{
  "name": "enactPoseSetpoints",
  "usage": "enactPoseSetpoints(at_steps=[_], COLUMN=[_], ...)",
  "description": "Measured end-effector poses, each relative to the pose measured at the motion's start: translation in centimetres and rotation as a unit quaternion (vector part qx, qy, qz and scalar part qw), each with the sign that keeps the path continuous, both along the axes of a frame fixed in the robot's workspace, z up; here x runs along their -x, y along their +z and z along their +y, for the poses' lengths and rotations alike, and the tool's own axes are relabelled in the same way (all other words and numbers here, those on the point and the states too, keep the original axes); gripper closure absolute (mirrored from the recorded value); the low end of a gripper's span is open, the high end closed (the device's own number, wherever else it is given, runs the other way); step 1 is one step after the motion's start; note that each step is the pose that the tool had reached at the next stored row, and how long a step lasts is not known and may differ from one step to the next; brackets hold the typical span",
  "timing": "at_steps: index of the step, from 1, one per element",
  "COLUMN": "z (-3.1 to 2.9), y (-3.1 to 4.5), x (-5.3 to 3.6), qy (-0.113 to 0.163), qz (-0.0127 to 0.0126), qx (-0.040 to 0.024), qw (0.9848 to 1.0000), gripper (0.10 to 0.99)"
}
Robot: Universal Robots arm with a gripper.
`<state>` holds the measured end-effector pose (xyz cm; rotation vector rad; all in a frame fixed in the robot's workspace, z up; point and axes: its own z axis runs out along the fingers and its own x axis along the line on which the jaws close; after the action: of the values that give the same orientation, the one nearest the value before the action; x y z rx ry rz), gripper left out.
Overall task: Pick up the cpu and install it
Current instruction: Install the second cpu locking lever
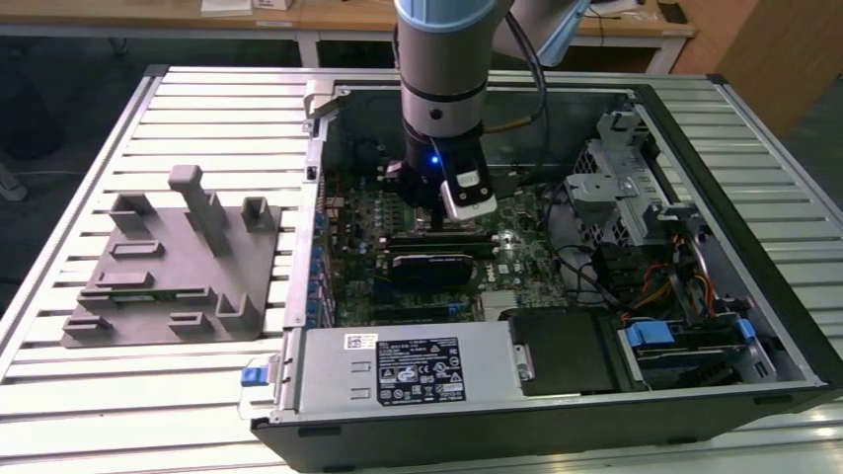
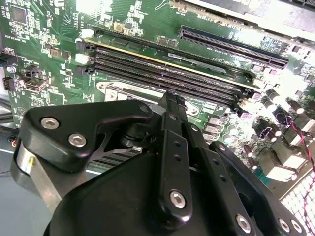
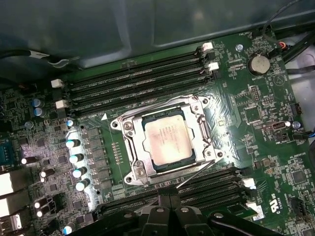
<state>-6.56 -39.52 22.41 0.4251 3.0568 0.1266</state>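
The pincer (image 2: 170, 101) hangs low inside the open computer case (image 1: 737, 128), just above the green circuit board (image 3: 256, 108). In the second wrist view its black linkage bars run side by side up to a point where the tips appear to meet, with no gap visible between them, so it looks pressed together and pinches nothing that can be seen. In the first wrist view the black pincer base lies along the edge, just beside the socket.

The cpu (image 3: 169, 138), a pale silver square, sits flat in the metal socket frame (image 3: 129, 147) on the circuit board. Rows of long black memory slots (image 3: 133, 81) run on both sides of the socket, and a cluster of small silver-topped cylinders (image 3: 74, 157) stands beside it.

In the exterior view the arm (image 1: 441, 89) comes straight down into the case, with a white boxy attachment (image 1: 468, 195) at its wrist. A silver power supply box (image 1: 395, 367) fills the near edge of the case. The case lies on a slatted metal worktop (image 1: 197, 109), and a grey fixture (image 1: 178, 262) rests on the worktop toward the exterior view's left, well apart from the arm.
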Motion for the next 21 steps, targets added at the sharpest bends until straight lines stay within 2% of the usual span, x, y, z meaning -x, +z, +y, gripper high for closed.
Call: enactPoseSetpoints(at_steps=[6,8,12,16,18,21], z=[-0.14,-0.29,-0.62,-0.81,-0.96,-1.31], y=[-0.06,-0.08,-0.16,-0.33,-0.44,-0.61], x=[0.05,0.13,0.35,0.70,0.89,1.12], qy=[0.000,0.001,0.002,0.005,0.006,0.008], qz=[0.0000,0.0000,-0.0001,-0.0001,0.0000,0.0000], qx=[-0.0007,-0.0032,-0.0166,-0.0346,-0.0398,-0.0433], qw=[1.0000,1.0000,0.9999,0.9994,0.9992,0.9990], gripper=[0.980,0.980,0.980,0.980,0.980,0.980])
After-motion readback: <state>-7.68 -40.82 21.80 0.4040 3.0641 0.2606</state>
